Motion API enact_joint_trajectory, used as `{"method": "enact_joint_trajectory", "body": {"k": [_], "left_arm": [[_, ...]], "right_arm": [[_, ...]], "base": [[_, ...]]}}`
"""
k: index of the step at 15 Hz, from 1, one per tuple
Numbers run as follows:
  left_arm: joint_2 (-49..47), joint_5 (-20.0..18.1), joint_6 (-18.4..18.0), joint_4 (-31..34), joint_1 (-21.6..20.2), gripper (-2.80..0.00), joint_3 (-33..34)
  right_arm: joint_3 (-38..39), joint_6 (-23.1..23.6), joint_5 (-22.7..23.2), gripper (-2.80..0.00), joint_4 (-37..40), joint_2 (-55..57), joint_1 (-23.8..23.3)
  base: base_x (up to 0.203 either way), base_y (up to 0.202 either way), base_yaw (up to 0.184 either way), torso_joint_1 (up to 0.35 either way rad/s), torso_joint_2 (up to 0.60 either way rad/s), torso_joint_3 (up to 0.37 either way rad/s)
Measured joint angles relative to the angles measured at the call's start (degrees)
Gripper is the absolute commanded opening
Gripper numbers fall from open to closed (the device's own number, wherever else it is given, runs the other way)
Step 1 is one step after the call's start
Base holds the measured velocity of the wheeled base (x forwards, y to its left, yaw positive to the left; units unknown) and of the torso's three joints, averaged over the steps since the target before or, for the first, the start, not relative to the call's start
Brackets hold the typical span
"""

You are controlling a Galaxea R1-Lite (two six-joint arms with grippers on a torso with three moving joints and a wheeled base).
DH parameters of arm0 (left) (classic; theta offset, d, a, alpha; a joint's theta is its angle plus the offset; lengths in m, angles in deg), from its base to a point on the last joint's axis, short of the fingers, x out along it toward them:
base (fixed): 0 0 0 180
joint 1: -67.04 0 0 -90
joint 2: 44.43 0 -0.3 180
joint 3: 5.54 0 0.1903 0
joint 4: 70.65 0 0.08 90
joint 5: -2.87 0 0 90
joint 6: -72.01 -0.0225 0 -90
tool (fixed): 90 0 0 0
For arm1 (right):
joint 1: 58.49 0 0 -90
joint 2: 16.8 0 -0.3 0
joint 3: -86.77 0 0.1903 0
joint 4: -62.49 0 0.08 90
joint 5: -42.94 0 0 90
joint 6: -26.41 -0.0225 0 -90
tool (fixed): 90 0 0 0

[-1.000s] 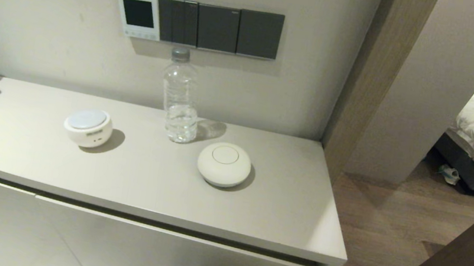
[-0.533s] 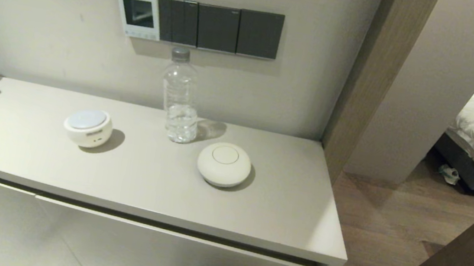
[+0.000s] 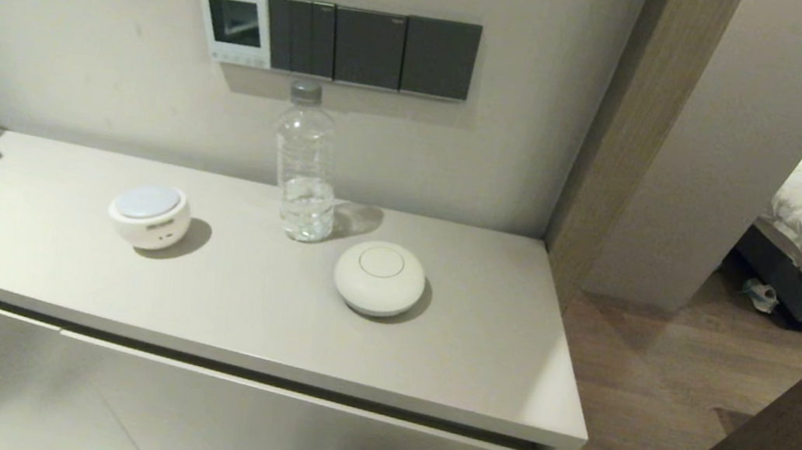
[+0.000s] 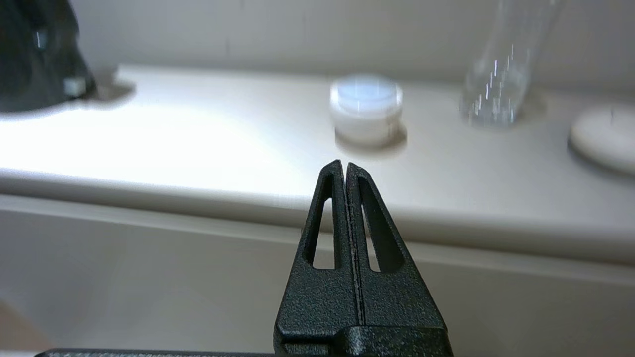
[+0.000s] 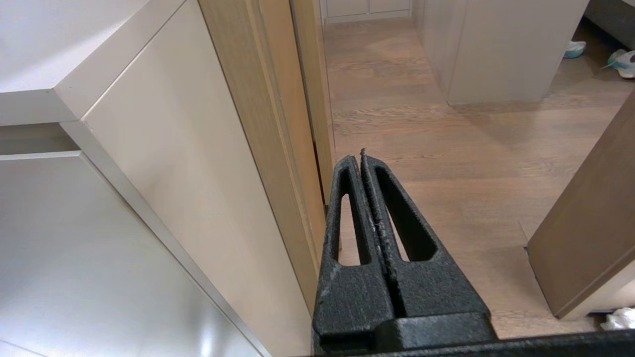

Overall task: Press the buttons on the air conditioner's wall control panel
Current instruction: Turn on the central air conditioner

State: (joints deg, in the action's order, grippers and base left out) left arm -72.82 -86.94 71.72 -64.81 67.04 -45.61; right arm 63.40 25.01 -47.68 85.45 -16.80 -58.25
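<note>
— Where was the control panel (image 3: 234,25)?
— On the wall, above the water bottle (image 3: 305,164); buttons (image 3: 237,58) along its bottom edge.
— The grippers?
— Left gripper (image 4: 345,171) low before the cabinet, fingers pressed together, probably for poking; right gripper (image 5: 361,157) likewise, parked.

Panel (image 3: 234,26) looks like white plastic with a glossy screen, and the switches (image 3: 371,48) next to it are dark matt plastic. Bottle (image 3: 305,163) is clear ribbed plastic with a grey cap. Both pucks (image 3: 378,278) are smooth matt white. Cabinet (image 3: 476,361) top is a matt beige laminate sort of finish, the doors a bit shinier. Floor (image 3: 663,372) is wood grain. Both grippers, left (image 4: 346,169) and right (image 5: 358,159), are rough, grainy black plastic.
</note>
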Motion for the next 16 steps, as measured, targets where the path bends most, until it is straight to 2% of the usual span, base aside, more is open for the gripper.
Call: {"method": "enact_joint_trajectory", "body": {"k": [3,7,10,13,16], "left_arm": [[-15.56,-0.2,0.07,-7.22,0.02,-2.8,-12.29],[-33.08,-0.35,1.08,-9.71,2.02,-2.8,-28.87],[-44.85,-1.98,4.57,-10.25,5.66,-2.8,-39.56],[-54.38,-3.32,8.03,-11.42,8.72,-2.8,-47.47],[-61.95,-3.64,8.8,-13.76,11.34,-2.8,-53.29]], "right_arm": [[0.0,0.0,0.0,-2.8,0.0,0.0,0.0],[0.0,0.0,0.0,-2.8,0.0,0.0,0.0],[0.0,0.0,0.0,-2.8,0.0,0.0,0.0],[0.0,0.0,0.02,-2.8,0.0,0.0,0.0],[0.0,0.0,0.0,-2.8,-0.02,0.0,0.0]], "base": [[0.0,0.0,0.0,0.0,0.0,0.0],[0.0,0.0,0.0,0.0,0.0,0.0],[0.0,0.0,0.0,0.0,0.0,0.0],[0.0,0.0,0.0,0.0,0.0,0.0],[0.0,0.0,0.0,0.0,0.0,0.0]]}}
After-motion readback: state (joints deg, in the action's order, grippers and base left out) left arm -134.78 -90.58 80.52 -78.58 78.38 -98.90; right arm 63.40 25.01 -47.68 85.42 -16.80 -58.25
